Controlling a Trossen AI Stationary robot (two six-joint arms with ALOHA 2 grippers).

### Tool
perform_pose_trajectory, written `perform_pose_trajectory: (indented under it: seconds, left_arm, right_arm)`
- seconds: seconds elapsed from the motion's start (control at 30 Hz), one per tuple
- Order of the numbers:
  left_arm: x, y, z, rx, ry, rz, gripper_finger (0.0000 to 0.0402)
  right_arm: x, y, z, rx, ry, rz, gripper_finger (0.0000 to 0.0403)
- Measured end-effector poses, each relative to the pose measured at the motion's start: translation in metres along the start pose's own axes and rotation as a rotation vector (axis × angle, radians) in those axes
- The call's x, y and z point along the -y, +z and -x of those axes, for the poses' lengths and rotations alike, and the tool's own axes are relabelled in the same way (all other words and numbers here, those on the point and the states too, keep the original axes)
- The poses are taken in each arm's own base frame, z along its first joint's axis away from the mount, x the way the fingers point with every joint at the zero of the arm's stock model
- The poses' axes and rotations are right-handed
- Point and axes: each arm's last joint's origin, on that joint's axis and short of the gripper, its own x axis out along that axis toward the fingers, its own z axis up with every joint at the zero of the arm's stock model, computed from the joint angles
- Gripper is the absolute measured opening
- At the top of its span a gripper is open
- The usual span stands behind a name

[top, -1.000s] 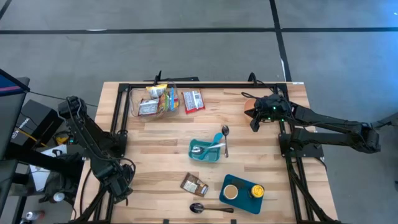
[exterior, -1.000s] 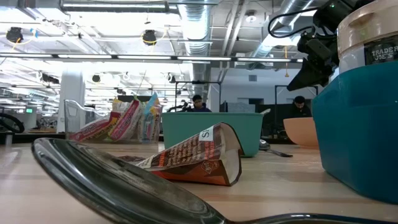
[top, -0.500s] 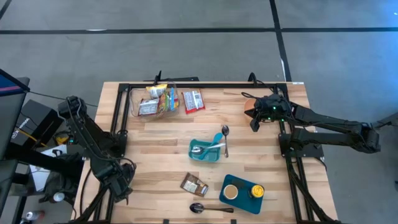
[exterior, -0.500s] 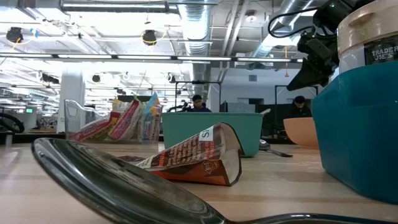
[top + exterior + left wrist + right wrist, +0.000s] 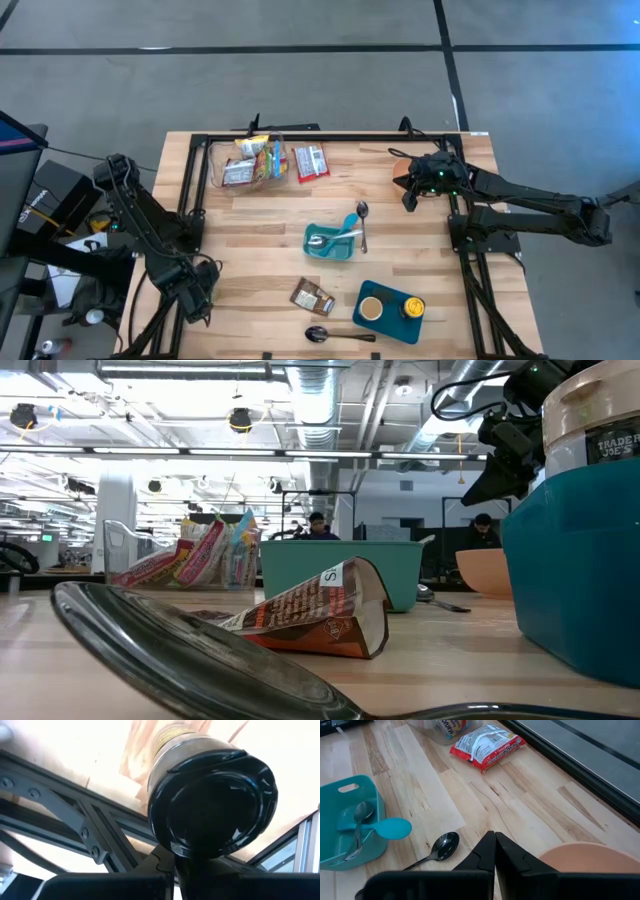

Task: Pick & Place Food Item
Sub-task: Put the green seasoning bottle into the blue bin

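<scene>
Food items: a brown packet [image 5: 312, 296] [image 5: 320, 615] lies flat near the table's front, a red-and-white packet [image 5: 312, 162] [image 5: 487, 745] lies flat at the back, and several snack packets stand in a clear container [image 5: 248, 160] [image 5: 190, 560]. My right gripper [image 5: 410, 197] [image 5: 495, 851] hangs shut over the table's right side, beside a peach bowl [image 5: 585, 862], touching nothing. My left gripper [image 5: 200, 300] [image 5: 172, 870] is shut, pointing down at the table's near left edge, holding nothing.
A teal bin [image 5: 332, 241] with a spoon stands mid-table, and a loose spoon [image 5: 362, 225] [image 5: 441, 847] lies beside it. A teal tray [image 5: 390, 310] holds a cup and a jar [image 5: 600, 420]. Another spoon [image 5: 338, 335] lies at the front. Black frame rails [image 5: 75, 820] run along the table's sides.
My left gripper has tipped a little toward the table's right, staying at the near left edge. Everything else has kept still.
</scene>
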Motion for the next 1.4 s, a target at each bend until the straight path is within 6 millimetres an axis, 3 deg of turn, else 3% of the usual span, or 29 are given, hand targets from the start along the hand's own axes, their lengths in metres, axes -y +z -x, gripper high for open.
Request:
perform_pose_trajectory:
  seconds: [0.8,1.4]
  left_arm:
    - [0.0004,0.0070,0.0009,0.244,0.004,0.000,0.0000]
    - [0.0013,0.0030,0.0003,0.100,-0.012,0.005,0.0000]
  right_arm:
    - [0.0000,0.0000,0.0000,0.000,0.000,0.000,0.0000]
    - [0.0000,-0.0001,0.0000,-0.001,0.000,0.000,0.0000]
